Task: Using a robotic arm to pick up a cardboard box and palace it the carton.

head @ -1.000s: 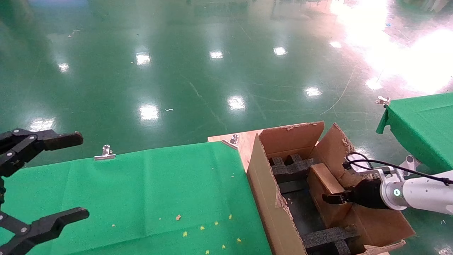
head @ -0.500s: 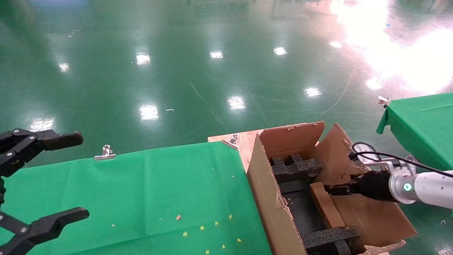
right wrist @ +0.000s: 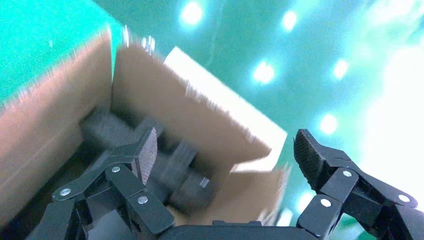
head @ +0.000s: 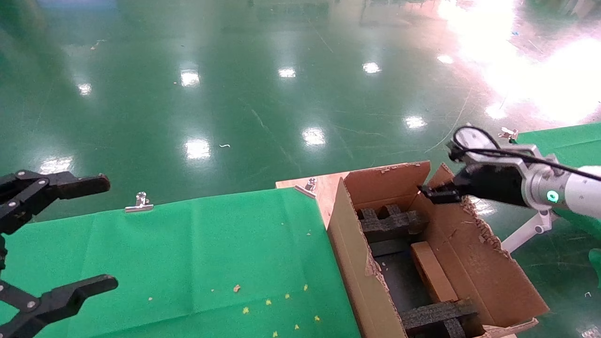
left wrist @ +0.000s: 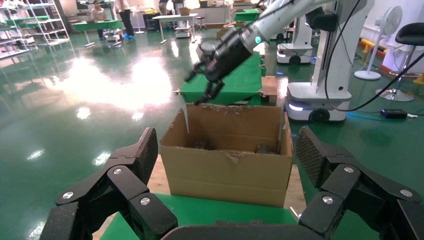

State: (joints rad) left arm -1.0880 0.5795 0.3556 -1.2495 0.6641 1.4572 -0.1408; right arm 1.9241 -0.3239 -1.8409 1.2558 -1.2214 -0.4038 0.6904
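Right gripper empty and spread wide above the carton; cardboard box lies inside.

The robotic arm reaches in slanting down from the right, its fingers wide apart over the carton's far right corner, beside the ragged right flap. Well below the gripper, the cardboard box stands on edge between two black foam inserts, against the right wall. The left gripper hangs open, well apart, over the green cloth.
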